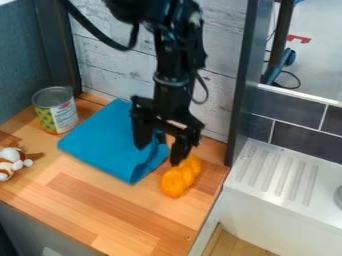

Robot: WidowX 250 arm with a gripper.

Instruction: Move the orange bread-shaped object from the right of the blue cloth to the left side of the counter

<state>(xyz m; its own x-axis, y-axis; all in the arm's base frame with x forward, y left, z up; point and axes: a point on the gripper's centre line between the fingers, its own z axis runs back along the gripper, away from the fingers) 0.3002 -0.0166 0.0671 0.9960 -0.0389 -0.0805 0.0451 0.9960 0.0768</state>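
"So where is that black gripper hanging, in the camera view?"

"Right over the rumpled end of the blue cloth. The cloth is lying folded on the wooden counter, a raised loop of it showing between the jaws. They're standing apart, and I'm not seeing them pinching anything."

"And the lumpy orange thing?"

"It's sitting just beside the cloth, on the side towards the white drainboard. One finger is pointing down right at its upper end; whether they're touching, I can't tell."

"That's what's worrying me. If the gripper is going lower from there, that finger could be squashing the orange thing or nudging it along the counter."

"Or, if it's closing, it could be catching only the loose loop, and the cloth could be slipping out or bunching up, since the fold is so floppy."

"How's the arm holding itself?"

"It's coming in from the top and dropping nearly straight down in front of the white planks, with the wrist upright and the fingers aiming at the counter. The can is standing well clear, behind the cloth's far side."
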